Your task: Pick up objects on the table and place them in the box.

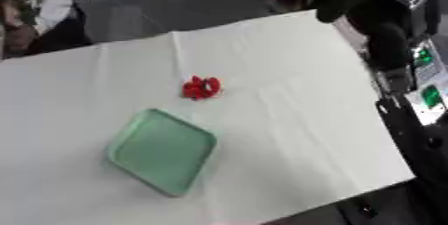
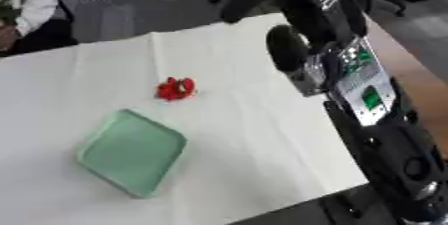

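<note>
A small red crumpled object (image 1: 201,88) lies on the white table (image 1: 297,69), a little beyond the middle. Just in front of it sits a shallow pale green tray (image 1: 162,150) with rounded corners, turned at an angle and holding nothing. My right arm (image 2: 363,84), black with a silver panel and green lights, runs along the table's right edge, well away from the red object. Its dark hand end shows at the upper right, and the hand's shape cannot be made out there. My left hand shows in neither view.
The white cloth has a few creases. A seated person (image 1: 35,9) is at the far left beyond the table's back edge, not touching anything. Dark floor lies past the far edge, and the table's front right corner (image 1: 407,176) is in view.
</note>
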You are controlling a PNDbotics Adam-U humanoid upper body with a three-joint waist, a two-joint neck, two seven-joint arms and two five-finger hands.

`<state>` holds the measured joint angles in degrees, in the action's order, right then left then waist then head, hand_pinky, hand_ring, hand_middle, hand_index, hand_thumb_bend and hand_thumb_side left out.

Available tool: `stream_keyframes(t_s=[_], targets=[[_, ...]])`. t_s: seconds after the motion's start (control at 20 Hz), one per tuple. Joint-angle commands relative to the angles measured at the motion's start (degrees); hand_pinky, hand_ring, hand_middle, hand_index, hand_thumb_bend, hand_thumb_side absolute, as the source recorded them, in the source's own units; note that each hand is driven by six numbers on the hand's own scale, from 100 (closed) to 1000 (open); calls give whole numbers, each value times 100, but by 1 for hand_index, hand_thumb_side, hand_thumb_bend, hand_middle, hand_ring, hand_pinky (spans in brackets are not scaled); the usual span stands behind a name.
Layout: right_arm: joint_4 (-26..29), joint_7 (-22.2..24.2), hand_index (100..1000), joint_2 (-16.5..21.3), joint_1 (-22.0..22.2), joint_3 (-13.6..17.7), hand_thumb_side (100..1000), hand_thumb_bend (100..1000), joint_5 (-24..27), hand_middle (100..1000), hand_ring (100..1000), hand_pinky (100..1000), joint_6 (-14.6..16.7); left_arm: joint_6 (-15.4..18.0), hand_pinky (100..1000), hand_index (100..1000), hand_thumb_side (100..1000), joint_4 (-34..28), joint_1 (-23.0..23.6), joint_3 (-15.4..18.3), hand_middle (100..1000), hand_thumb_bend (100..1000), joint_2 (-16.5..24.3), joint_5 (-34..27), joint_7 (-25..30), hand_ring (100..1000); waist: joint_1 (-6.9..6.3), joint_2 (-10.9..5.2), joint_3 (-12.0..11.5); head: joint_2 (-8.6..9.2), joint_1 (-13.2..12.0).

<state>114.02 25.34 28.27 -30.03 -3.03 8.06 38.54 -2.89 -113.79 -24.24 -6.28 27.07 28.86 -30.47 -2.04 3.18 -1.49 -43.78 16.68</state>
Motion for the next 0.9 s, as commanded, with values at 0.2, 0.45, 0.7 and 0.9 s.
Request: stream_keyframes(t_s=[0.2,0.45,0.7,0.9], targets=[[57,-94,807,342,-493,43,814,100,-280,810,686,572,-668,-107,448,768,663,-80,-4,125,626,502,113,-58,-203,455,-5,-37,-13,-33,218],[-155,-358,828,498,-1058,-218,832,100,-621,826,705,588,-1040,-144,460,783,658,-80,9,121,643,505,112,-45,-173,470,-5,-20,-34,-34,307],[-803,-301,847,497,-1603,-503,864,100,-904,847,726,612,-985,-146,464,785,658,-80,-1,107,646,505,98,-46,-124,472,-2,-20,-67,-34,356],[-1493,-286,856,419,-2035,-717,874,100,-1116,854,726,621,-826,-141,465,785,659,-80,-9,97,646,502,84,-49,-95,471,-3,-17,-91,-34,360]])
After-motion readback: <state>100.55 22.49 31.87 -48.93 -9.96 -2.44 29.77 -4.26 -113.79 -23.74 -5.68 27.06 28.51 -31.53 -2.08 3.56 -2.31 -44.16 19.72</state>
